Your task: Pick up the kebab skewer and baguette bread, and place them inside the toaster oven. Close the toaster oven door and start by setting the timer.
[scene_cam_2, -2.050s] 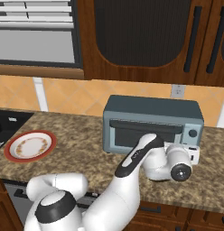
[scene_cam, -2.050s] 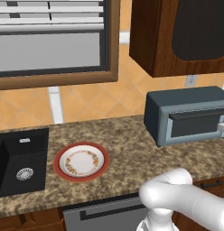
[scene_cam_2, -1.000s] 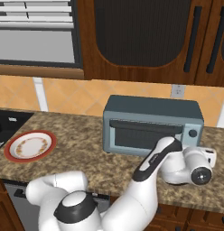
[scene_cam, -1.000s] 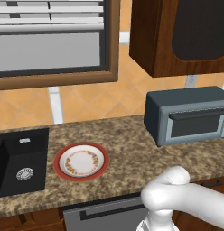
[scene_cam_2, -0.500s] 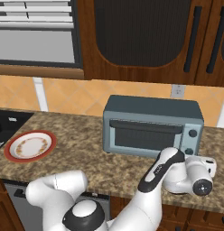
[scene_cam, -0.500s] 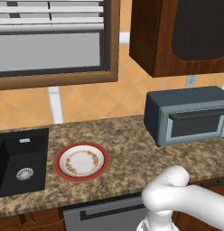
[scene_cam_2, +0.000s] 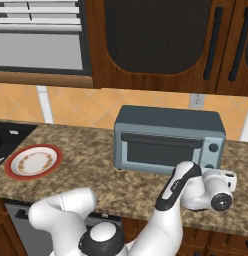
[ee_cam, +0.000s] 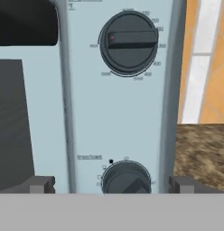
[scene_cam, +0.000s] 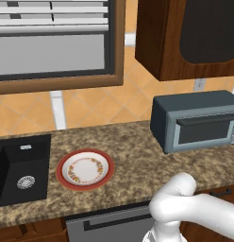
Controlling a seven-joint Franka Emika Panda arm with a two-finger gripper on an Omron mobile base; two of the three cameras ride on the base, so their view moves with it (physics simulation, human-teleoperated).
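Note:
The blue-grey toaster oven (scene_cam_2: 168, 137) stands on the counter, and it also appears at the right of the left base view (scene_cam: 194, 120). Its toaster oven door (scene_cam_2: 161, 148) is shut, dark handle bar along the top. My gripper (scene_cam_2: 227, 177) hangs at the oven's front right corner, facing the control panel. In the hand view my gripper (ee_cam: 113, 185) is open, its fingertips (ee_cam: 41, 184) standing either side of the lower knob (ee_cam: 126, 178) without touching it. The upper knob (ee_cam: 128, 43) sits above. The kebab skewer and the baguette bread are out of view.
A red-rimmed patterned plate (scene_cam: 86, 169) lies bare on the counter left of the oven, beside a black sink (scene_cam: 22, 170). Dark brown wall cabinets (scene_cam_2: 156, 40) hang above the oven. The granite counter edge (scene_cam_2: 146, 210) runs just under my arm.
My hand has swung right along the oven's front, from before the door to the control panel at the right end. The oven, the plate and the open jaws are unchanged.

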